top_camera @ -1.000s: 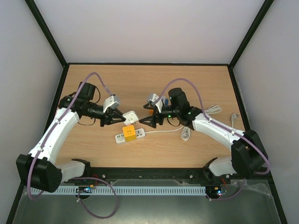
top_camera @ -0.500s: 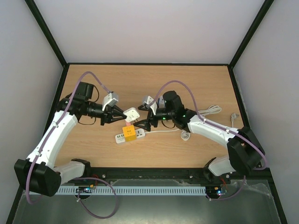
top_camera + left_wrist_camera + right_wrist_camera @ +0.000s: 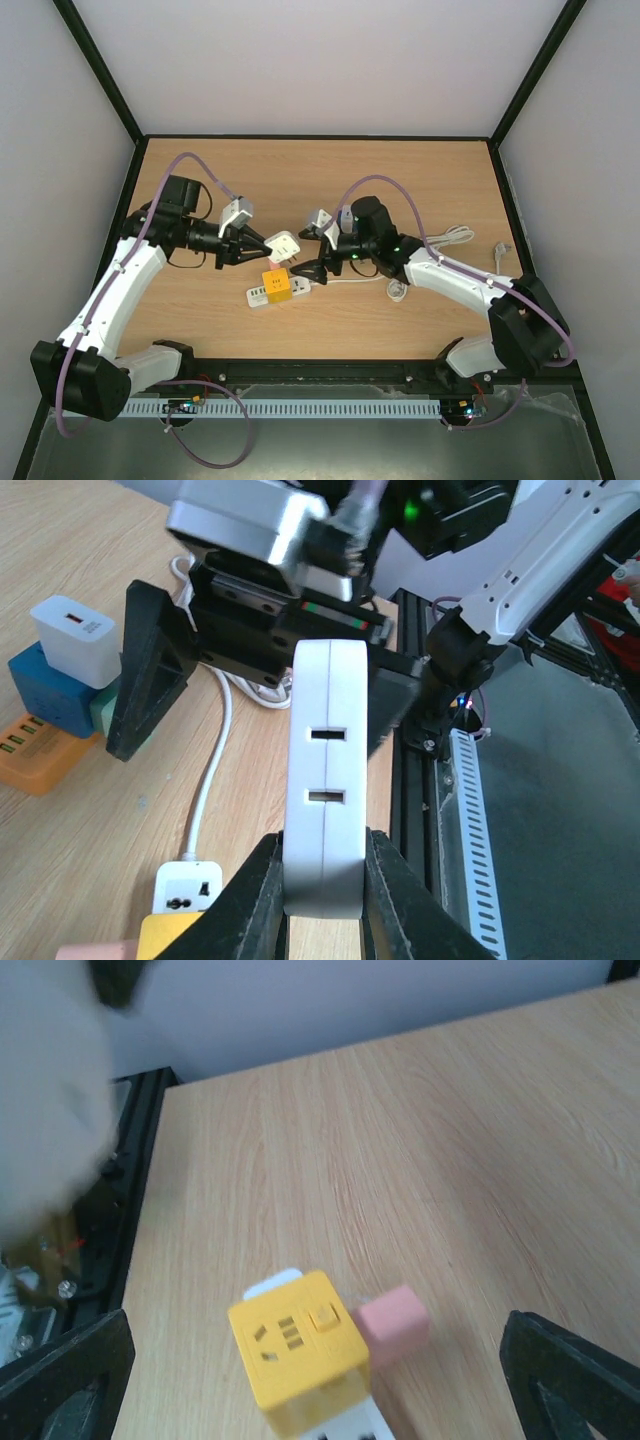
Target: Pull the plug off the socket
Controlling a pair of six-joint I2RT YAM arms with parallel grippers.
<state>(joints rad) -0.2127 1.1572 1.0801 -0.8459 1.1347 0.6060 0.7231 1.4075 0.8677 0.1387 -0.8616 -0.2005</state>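
Observation:
My left gripper point(image 3: 270, 248) is shut on a white plug adapter point(image 3: 284, 245) and holds it in the air, just above and behind the yellow cube socket point(image 3: 277, 285). In the left wrist view the adapter point(image 3: 323, 780) stands upright between my fingers point(image 3: 250, 900), its two slots facing the camera. The yellow cube sits on a white power strip point(image 3: 258, 296) on the table. My right gripper point(image 3: 308, 272) is open and empty just right of the cube. In the right wrist view the cube point(image 3: 295, 1350) lies between its spread fingers point(image 3: 60, 1370), with a pink block point(image 3: 393, 1320) beside it.
The strip's white cable point(image 3: 350, 282) runs right to coiled cables point(image 3: 455, 237). In the left wrist view a white charger point(image 3: 75, 640) sits on a blue block point(image 3: 45, 692) next to an orange strip point(image 3: 30, 752). The table's front rail point(image 3: 320, 372) is near.
My right gripper has moved left and down to the power strip, close to the yellow cube. My left gripper has stayed in about the same place, with the white adapter still in it.

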